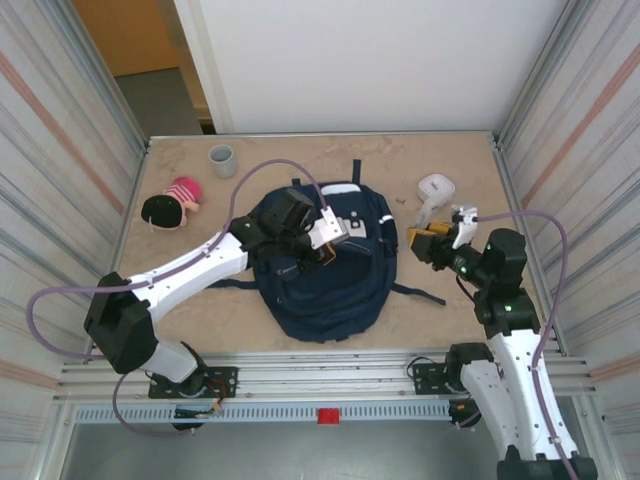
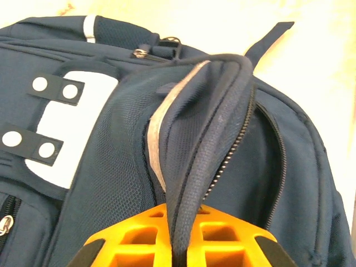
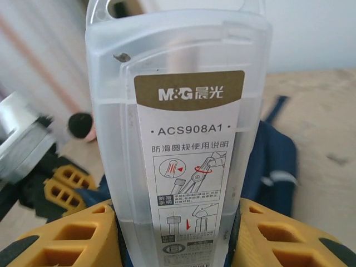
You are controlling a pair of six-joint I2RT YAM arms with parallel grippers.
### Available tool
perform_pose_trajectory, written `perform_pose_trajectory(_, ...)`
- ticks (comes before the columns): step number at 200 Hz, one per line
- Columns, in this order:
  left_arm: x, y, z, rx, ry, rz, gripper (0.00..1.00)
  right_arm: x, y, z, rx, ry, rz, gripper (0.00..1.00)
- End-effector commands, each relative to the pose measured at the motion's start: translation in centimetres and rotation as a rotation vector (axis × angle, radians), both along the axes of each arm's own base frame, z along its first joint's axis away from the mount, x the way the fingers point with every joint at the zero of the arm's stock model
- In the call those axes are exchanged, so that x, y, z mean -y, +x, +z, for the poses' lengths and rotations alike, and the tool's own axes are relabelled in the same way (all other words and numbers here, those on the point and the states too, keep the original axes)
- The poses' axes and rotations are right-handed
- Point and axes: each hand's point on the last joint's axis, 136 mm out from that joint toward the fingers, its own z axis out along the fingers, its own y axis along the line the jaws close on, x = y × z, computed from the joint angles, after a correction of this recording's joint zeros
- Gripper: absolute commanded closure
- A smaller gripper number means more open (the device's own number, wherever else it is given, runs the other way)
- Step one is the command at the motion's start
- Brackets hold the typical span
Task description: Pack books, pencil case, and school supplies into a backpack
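The left gripper (image 2: 181, 236) is pinching tight on the backpack's (image 1: 322, 295) opening edge; the right gripper (image 3: 178, 236) is clasping a clear case (image 3: 178, 111), not yet packed.

Beige table (image 1: 270, 155) carries backpack (image 1: 330, 290), grey cup (image 1: 222, 159), perhaps a doll (image 1: 172, 207).

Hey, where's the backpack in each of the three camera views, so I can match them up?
Top external: the backpack lies mid-table, between the two arms.
Left wrist: close up, its open zipper edge pinched by the left gripper.
Right wrist: a navy strip to the right, behind the clear plastic case that the right gripper holds.
Shared landmark: the tan table, visible around the pack in all three.
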Motion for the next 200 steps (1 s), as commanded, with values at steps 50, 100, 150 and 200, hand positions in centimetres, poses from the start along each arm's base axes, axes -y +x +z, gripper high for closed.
perform_pose_trajectory(50,0.0,2.4,6.6,-0.026,-0.232,0.038,0.95,-8.9,-5.0,-3.9,0.339,-0.510,0.454,0.63)
perform_pose_trajectory(100,0.8,1.8,6.8,-0.117,-0.323,-0.005,0.95,-13.3,-4.2,-5.7,0.569,-0.762,0.543,0.62)
perform_pose_trajectory(150,1.0,1.5,7.3,-0.126,-0.347,-0.023,0.95,-13.8,-2.1,-10.6,0.547,-1.019,0.649,0.60)
perform_pose_trajectory(200,0.6,1.9,8.3,-0.089,-0.358,-0.003,0.95,-12.7,-0.1,-12.3,0.401,-1.137,0.618,0.49)
